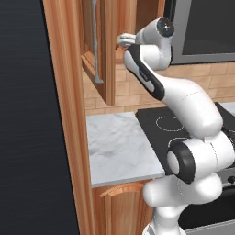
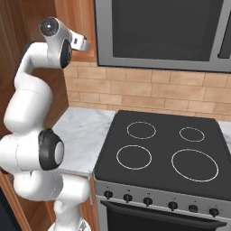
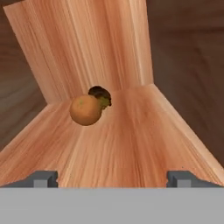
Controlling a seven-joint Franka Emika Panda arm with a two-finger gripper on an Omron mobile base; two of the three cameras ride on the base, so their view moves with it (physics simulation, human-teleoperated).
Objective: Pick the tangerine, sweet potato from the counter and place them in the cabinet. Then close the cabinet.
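**Both pieces of food sit inside the cabinet, hand spread and empty**

From where I stand, the white arm reaches up and to the left, its hand (image 1: 124,40) pushed in at the open front of the wall cabinet (image 1: 109,55). The cabinet door (image 1: 92,41) swings out toward the room, its grey bar handle (image 1: 95,23) running down the face.

Looking along the hand, the gripper (image 3: 113,178) has its two dark fingertips (image 3: 43,178) set wide apart, nothing between them. They hover over the wooden floor of the cabinet. Further in, close to the back wall, the tangerine (image 3: 85,110) rests on that floor. Right behind it, touching or nearly so, the sweet potato (image 3: 101,95) peeks out as a dark lump, mostly hidden by the orange ball. Both lie well apart from the fingertips.

Below, the marble counter (image 1: 120,147) stretches between the tall wooden side panel and the black stovetop (image 2: 162,151) with its white rings. A brick backsplash (image 2: 144,92) runs behind the stove, and a grey microwave (image 2: 162,31) hangs above it. Under the stovetop a row of dark knobs (image 2: 149,200) lines the oven front.
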